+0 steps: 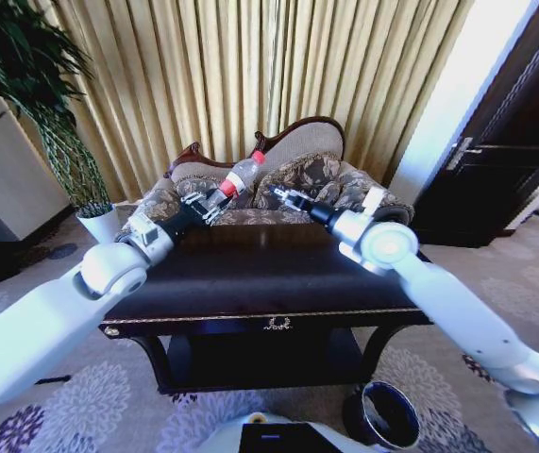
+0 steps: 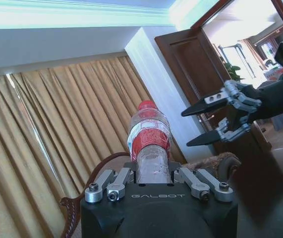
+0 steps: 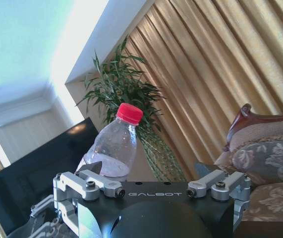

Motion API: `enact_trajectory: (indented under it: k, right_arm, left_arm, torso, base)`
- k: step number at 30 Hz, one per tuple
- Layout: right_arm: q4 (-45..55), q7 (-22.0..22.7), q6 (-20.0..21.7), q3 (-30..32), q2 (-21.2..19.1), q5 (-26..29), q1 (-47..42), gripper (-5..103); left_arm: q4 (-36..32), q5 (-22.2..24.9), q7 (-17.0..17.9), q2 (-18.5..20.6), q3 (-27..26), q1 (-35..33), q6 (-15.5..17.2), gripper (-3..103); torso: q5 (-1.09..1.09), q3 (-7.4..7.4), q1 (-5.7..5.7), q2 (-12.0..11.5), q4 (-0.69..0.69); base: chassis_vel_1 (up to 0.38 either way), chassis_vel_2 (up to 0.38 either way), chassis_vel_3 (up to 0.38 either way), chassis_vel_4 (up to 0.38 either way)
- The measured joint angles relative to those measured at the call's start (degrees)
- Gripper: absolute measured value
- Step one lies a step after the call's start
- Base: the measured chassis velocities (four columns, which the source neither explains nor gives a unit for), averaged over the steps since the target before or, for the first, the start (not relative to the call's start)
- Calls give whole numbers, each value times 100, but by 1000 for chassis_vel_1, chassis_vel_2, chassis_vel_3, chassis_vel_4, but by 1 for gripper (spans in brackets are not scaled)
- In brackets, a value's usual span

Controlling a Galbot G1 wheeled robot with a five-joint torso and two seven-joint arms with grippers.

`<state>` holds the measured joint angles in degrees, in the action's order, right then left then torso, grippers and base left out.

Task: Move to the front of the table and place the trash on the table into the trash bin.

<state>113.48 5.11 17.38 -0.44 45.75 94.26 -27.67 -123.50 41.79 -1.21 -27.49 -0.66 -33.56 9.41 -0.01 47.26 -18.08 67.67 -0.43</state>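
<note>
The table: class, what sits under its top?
Under the table top, a lower shelf shows, dark and apparently bare; its rear part is hidden by the top.

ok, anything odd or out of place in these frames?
Nothing damaged or spilled. The left gripper holds the bottle tilted in the air above the table, cap on. The right gripper is open beside it, holding nothing. The bin stands upright on the carpet at the table's front right.

Gold pleated curtains behind a patterned sofa; floral carpet, potted plant
</note>
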Motion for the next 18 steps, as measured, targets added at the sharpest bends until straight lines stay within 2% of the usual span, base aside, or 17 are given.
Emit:
enact_trajectory:
  k: [18]
  right_arm:
    - [250, 151, 2, -423, 204, 137, 353, 100]
  left_arm:
    - [-448, 210, 17, 432, -279, -522, -4, 30]
  torso:
    - [0, 0, 0, 0, 1]
  base:
    - [0, 0, 0, 0]
